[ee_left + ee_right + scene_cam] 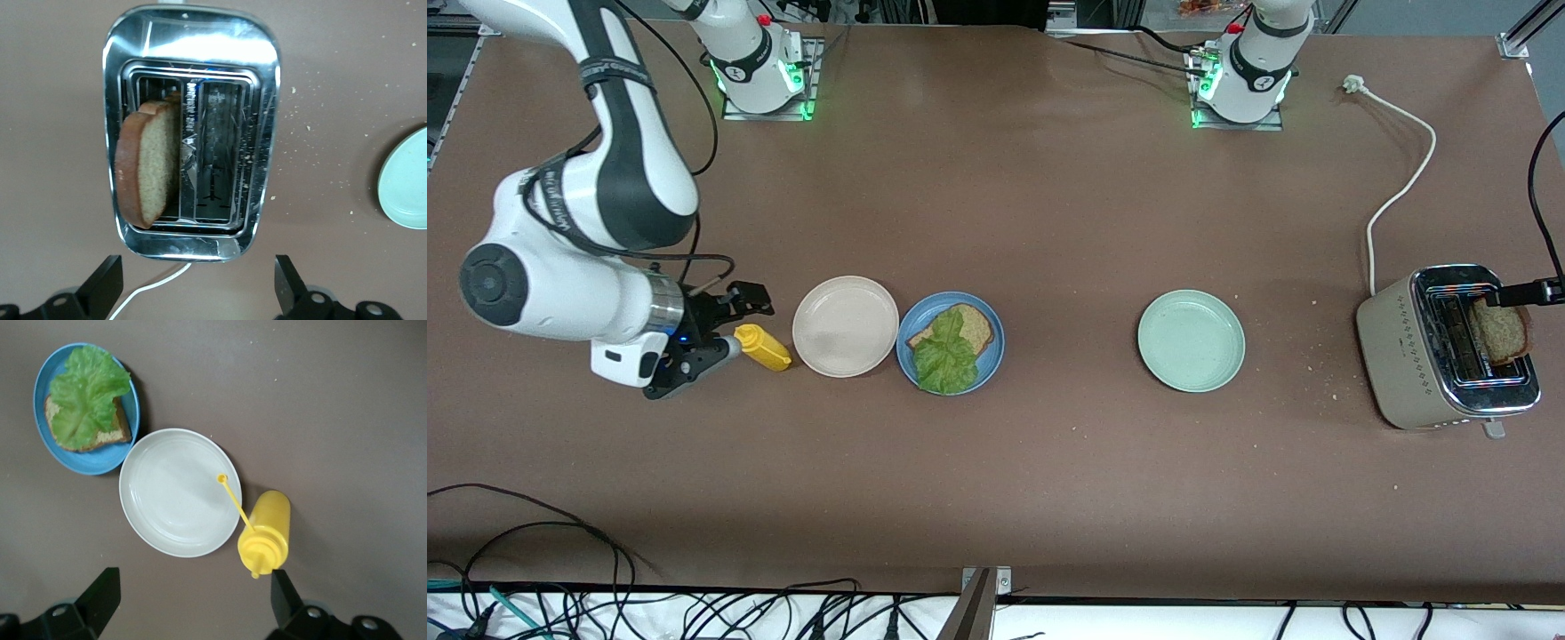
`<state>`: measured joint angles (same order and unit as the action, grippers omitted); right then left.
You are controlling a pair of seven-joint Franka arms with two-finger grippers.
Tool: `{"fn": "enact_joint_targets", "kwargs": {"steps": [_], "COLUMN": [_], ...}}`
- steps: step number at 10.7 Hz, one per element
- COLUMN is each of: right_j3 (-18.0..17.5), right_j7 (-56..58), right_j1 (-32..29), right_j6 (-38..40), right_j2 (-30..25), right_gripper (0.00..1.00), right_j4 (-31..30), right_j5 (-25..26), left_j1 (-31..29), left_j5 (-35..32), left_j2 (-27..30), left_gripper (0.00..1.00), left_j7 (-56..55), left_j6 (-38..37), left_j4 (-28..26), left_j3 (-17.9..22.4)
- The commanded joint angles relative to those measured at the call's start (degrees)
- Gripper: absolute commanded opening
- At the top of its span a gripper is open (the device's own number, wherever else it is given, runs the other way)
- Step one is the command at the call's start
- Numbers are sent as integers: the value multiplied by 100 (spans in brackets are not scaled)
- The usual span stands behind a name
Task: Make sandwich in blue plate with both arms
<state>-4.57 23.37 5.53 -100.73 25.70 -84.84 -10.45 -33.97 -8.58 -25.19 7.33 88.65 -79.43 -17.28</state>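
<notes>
— Where do we stand with the blue plate [951, 342]?

— We see it near the middle of the table, touching the beige plate [845, 325] on the side toward the right arm's end. It holds one bread slice [971, 325] with a lettuce leaf [945, 354] on top. Our right gripper [694, 342] hangs with its fingers spread wide and empty, just over the yellow mustard bottle [763, 347], which stands upright beside the beige plate.

— And the second slice?

— We find that bread slice [148, 163] standing in one slot of the toaster [1448, 348], at the left arm's end of the table. Our left gripper [199, 288] hovers over the toaster, jaws wide apart, holding nothing.

— Room to move?

— Between the blue plate and the mint-green plate [1191, 340] we see bare brown table [996, 196]; the toaster sits close to the table's edge, its white cord [1400, 178] trailing toward the bases.
</notes>
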Motion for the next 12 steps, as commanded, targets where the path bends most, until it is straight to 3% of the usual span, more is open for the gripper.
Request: {"fn": "enact_joint_targets", "kwargs": {"steps": [1,8,12], "right_j3": [-132,-132,-114], "right_j7": [1437,4497,6098], "right_j1": [-525,-1588,-2257], "right_j6": [238,633,905], "right_j2": [-154,215,690], "right_gripper": [100,100,100], "right_j4": [-226,-218,-174], "right_j5": [-395,-1168,-1889], "left_j1": [-101,-180,-189], "left_j5": [-170,-408,-408], "left_j2": [-240,-592,-698], "left_gripper": [99,99,99], "left_j7": [119,111,111], "left_j6": [178,900,995], "left_j4": [33,33,24], "left_j3": [-48,-48,-48]}}
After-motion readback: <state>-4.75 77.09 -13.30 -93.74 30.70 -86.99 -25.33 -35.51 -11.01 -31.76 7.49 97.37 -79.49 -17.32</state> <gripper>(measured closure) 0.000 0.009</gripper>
